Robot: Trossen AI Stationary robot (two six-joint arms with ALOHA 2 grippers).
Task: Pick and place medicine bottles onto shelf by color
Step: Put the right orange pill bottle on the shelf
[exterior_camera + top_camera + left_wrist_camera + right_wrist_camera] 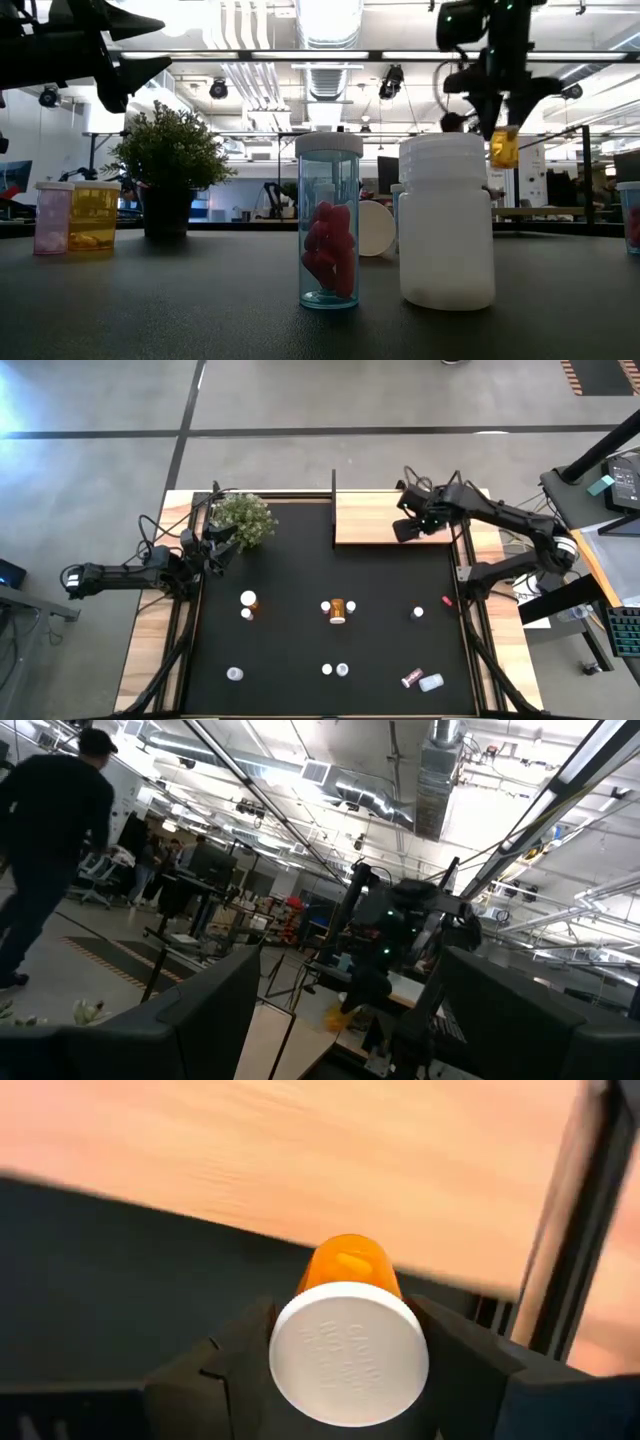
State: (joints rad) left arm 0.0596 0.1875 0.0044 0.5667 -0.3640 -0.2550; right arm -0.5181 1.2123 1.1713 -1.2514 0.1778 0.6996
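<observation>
Right hand (345, 1370): mine, closed on an orange bottle (348, 1342) with a white cap, held above the front edge of the shelf (395, 518). In the low view this orange bottle (504, 147) hangs in the air under my right hand (503, 125), clear of the table.

Left hand (222, 546): mine, raised beside the potted plant (243, 518) at the left edge of the table (290, 610); fingers spread apart, holding nothing.

Shelf: light wooden board in a thin black frame, at the far side of the table, right of the plant. I see no bottles standing on it.

Bottles on the black table: one orange with a white cap (338, 610) near the middle, small white ones just beside it; a pair at the left (247, 604); two white ones (335, 670) toward the near edge; a maroon one (411, 678) lying beside a clear one (432, 682) at the near right.

Low view, close up: a clear bottle of red pills (329, 221), upright, just beside a white bottle (446, 222).
</observation>
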